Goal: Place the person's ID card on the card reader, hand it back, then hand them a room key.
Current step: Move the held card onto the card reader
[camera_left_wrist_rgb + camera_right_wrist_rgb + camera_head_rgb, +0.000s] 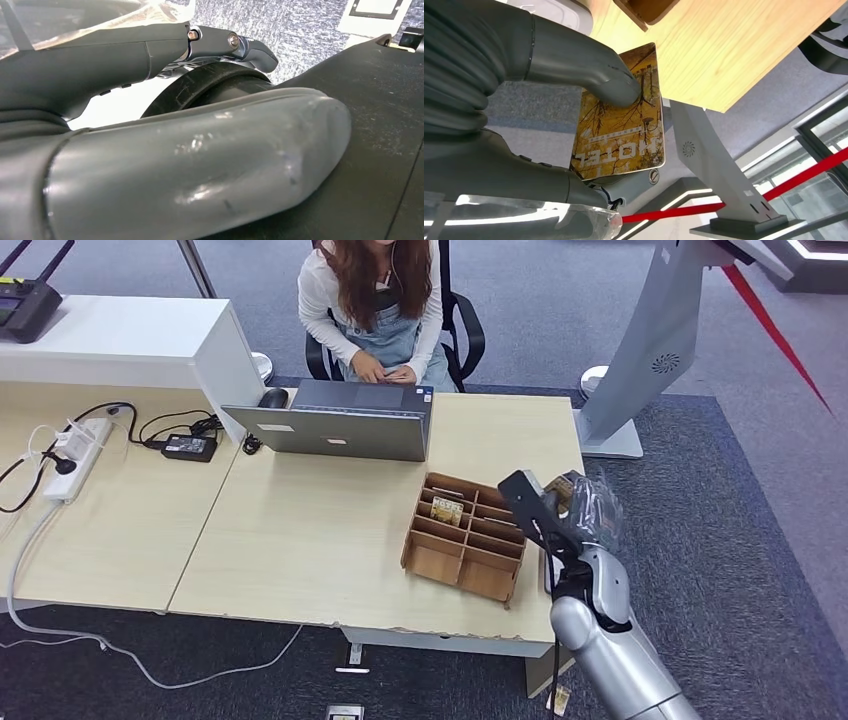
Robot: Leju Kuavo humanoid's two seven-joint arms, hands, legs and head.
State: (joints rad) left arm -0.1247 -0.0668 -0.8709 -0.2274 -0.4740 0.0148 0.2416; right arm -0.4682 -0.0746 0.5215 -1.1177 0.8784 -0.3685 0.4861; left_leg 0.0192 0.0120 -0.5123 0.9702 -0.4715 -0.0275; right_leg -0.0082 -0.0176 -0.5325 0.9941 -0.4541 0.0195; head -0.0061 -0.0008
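While the right hand [574, 125] pinches the room key [621, 120], a yellow card printed HOTEL, between thumb and fingers, the wooden organizer [466, 536] sits just to its left on the table [300, 540]. The left hand [175, 150] is open, not clenched.

The right hand [549, 125] holds a room key [621, 117] — a card printed with yellow autumn trees and the word HOTEL (it reads upside down in this turned view). The thick grey thumb [599, 75] presses on the printed face, and darker fingers [624, 187] support the card from behind at its one end. Beyond the card is the light wooden table [734, 45], with a corner of a brown cardboard organizer [646, 10] on it. Further away stands a grey kiosk stand [714, 165] — and a red strip [774, 187] runs behind it.
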